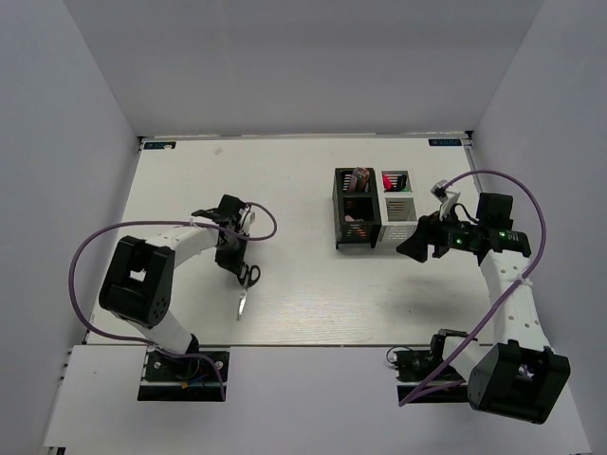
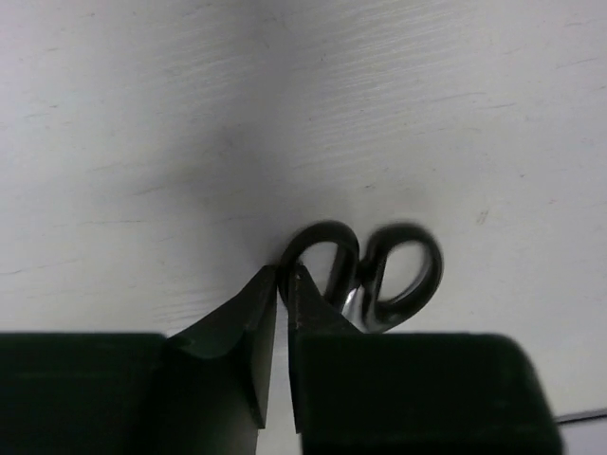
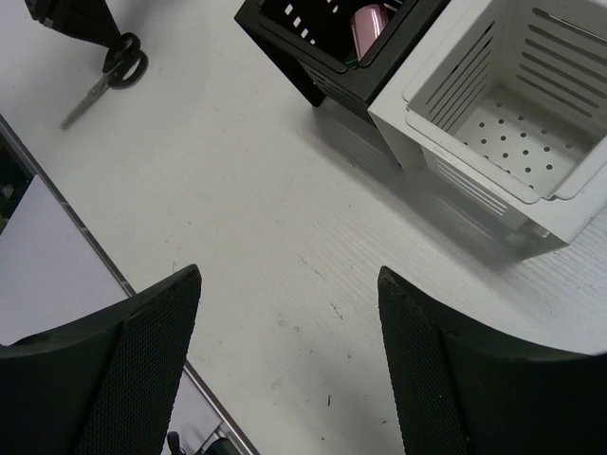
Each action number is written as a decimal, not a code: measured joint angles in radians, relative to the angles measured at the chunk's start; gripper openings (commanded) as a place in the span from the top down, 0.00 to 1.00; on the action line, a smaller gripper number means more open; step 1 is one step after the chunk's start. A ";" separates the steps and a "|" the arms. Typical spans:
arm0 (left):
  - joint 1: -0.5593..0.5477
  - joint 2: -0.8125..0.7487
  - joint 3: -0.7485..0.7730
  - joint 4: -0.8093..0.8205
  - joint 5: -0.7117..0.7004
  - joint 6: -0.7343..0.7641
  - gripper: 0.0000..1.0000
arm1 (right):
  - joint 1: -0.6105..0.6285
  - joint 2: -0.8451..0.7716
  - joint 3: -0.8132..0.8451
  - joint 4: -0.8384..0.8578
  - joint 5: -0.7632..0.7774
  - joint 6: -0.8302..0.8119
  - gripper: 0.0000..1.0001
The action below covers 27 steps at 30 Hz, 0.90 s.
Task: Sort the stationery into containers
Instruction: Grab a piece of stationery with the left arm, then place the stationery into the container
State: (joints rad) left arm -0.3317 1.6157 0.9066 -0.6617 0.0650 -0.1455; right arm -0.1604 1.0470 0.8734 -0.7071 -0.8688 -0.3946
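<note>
Black-handled scissors (image 1: 248,278) lie flat on the white table at the left, blades pointing toward the near edge. My left gripper (image 1: 238,267) is down at their handles. In the left wrist view my left gripper (image 2: 282,275) is closed to a thin slit on the edge of the left handle loop of the scissors (image 2: 353,275). The black holder (image 1: 356,226) and white holder (image 1: 399,212) stand side by side right of centre. My right gripper (image 1: 408,247) hovers open and empty just in front of them, over bare table (image 3: 289,280). The scissors also show in the right wrist view (image 3: 113,72).
The black holder (image 3: 303,59) holds a pink tube (image 3: 365,28) and other items. The white holder (image 3: 455,163) shows a perforated floor; something pink-red (image 1: 391,180) shows in its top. The table's near edge (image 3: 85,237) lies well away from the right gripper.
</note>
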 measured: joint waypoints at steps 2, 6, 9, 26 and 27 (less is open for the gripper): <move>-0.026 0.004 0.004 -0.004 -0.050 0.003 0.90 | -0.004 -0.002 0.000 0.000 -0.001 -0.002 0.22; -0.071 0.012 0.014 -0.016 -0.126 0.010 1.00 | -0.009 -0.009 0.000 -0.001 -0.005 -0.003 0.22; -0.083 0.010 0.016 -0.019 -0.142 0.005 1.00 | -0.012 -0.013 0.000 -0.001 -0.010 -0.003 0.16; -0.370 -0.068 0.509 0.392 0.210 -0.328 1.00 | -0.023 0.021 -0.002 0.116 0.515 0.138 1.00; -0.384 -0.037 0.542 0.426 0.219 -0.345 1.00 | -0.023 0.021 -0.002 0.130 0.561 0.157 0.99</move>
State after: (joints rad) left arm -0.7158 1.5784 1.4483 -0.2356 0.2844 -0.4908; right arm -0.1833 1.0683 0.8719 -0.5766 -0.3077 -0.2379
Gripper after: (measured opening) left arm 0.136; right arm 0.001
